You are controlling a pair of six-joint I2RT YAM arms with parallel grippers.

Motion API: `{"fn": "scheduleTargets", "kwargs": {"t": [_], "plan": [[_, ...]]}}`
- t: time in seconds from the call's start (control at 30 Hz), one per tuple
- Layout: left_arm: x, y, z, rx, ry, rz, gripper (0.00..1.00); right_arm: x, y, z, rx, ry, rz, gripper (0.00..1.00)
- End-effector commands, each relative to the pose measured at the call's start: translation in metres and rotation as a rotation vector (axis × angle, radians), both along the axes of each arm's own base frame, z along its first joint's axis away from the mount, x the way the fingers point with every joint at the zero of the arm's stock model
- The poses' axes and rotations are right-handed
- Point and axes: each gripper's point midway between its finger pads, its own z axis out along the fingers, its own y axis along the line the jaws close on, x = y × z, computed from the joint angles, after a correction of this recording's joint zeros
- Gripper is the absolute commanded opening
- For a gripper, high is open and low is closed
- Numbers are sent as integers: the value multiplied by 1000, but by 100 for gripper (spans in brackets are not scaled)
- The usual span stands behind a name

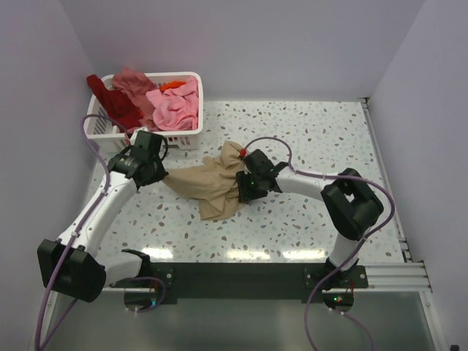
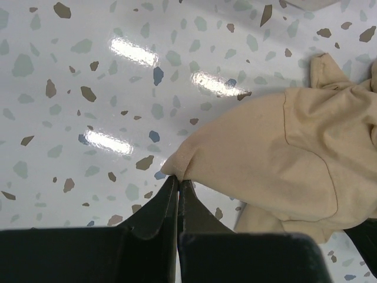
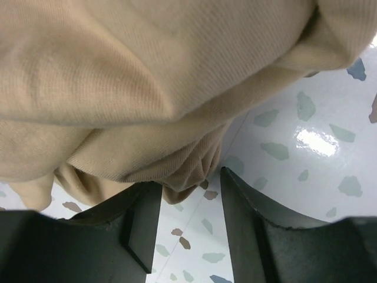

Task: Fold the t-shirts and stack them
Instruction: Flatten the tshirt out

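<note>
While the left gripper [image 2: 178,180] pinches the tan t-shirt [image 2: 283,153] by a corner mid-table, the right gripper [image 3: 189,180] stands parted at its folds.

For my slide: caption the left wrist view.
Left gripper shut on a corner of the tan t-shirt, speckled table beneath.

Table [image 1: 314,139]: white terrazzo top, grey and brown flecks, glossy. Bright glare patches [image 1: 245,254] near front edge. Walls [image 1: 256,44] plain pale lilac, back and both sides. Metal rail [image 1: 384,175] along right edge; black strip [image 1: 234,278] at front.
</note>
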Motion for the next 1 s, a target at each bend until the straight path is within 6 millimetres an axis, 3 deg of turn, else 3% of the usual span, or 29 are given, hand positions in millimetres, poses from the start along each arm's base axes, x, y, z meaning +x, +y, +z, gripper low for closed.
{"fn": "scheduleTargets", "kwargs": {"t": [0.0, 0.1, 0.13, 0.17, 0.3, 0.33, 0.4, 0.47, 0.5, 0.57, 0.6, 0.67, 0.7, 0.77, 0.8, 0.87, 0.9, 0.97], "plan": [[0, 7, 19, 16, -37, -1, 0, 14, 19, 10, 61, -28, 10, 42], [1, 9, 21, 16, -43, 5, 0, 14, 22, 5, 51, -7, 22, 28], [2, 10, 21, 18, -44, 8, 0, 16, 20, 5, 36, -12, 17, 6], [3, 13, 23, 25, -50, 14, 0, 17, 18, 6, 22, -17, 15, 0], [6, 25, 35, 66, -72, 37, 0, 23, -3, 33, -56, -72, -14, 0], [7, 29, 39, 77, -79, 46, 0, 29, -12, 51, -62, -120, -38, 0], [7, 40, 49, 112, -99, 78, 0, 36, -37, 70, -121, -153, -93, 0], [8, 50, 57, 141, -117, 105, 0, 50, -72, 103, -122, -200, -189, 0], [11, 53, 67, 148, -136, 110, 0, 58, -100, 115, -131, -197, -260, 0], [13, 59, 73, 166, -131, 125, 0, 66, -130, 148, -124, -253, -325, 0], [19, 58, 87, 167, -158, 120, 0, 72, -150, 166, -139, -276, -369, 0], [29, 53, 96, 153, -169, 93, 0, 76, -167, 194, -179, -330, -371, 0], [36, 49, 115, 142, -217, 71, 0, 80, -179, 219, -207, -370, -394, 0], [45, 41, 131, 113, -255, 32, 0, 84, -191, 245, -248, -416, -405, 0], [50, 38, 154, 106, -309, 16, 0, 87, -198, 267, -264, -448, -426, 0], [57, 31, 171, 81, -340, -14, 0, 88, -208, 286, -284, -476, -456, 0], [59, 29, 194, 73, -387, -32, 0, 88, -212, 300, -285, -493, -472, 0], [62, 20, 205, 45, -405, -74, 0, 88, -214, 310, -288, -509, -477, 0]]}}
